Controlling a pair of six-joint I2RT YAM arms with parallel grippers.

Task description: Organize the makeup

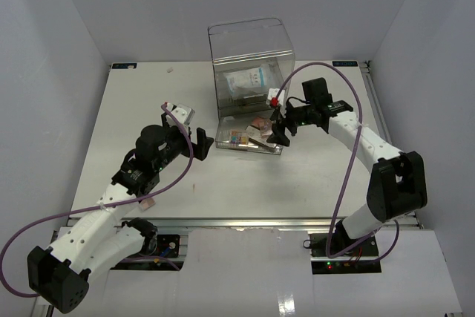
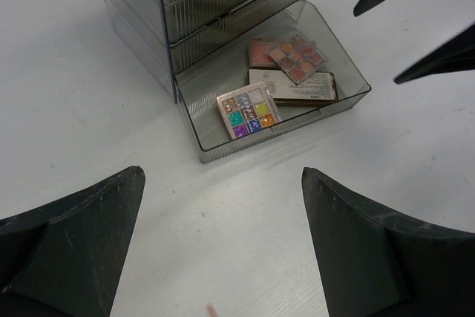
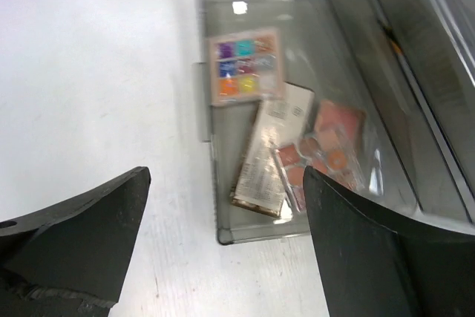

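Robotics test cell, laboratory type. A white tabletop [image 1: 148, 109] is enclosed by plain white panel walls [image 1: 52, 35]. The left arm [image 1: 96, 220] and right arm [image 1: 371, 146] are bolted to an aluminium rail [image 1: 245, 224] at the near edge. Purple cables [image 1: 320, 64] run loose, and electronics [image 1: 165, 245] sit exposed at the bases.

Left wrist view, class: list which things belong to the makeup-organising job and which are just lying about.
Job: multicolour palette; peach palette; long flat palette; pink palette; the open clear drawer they lie in.
Just there: table; small reddish mark on it.
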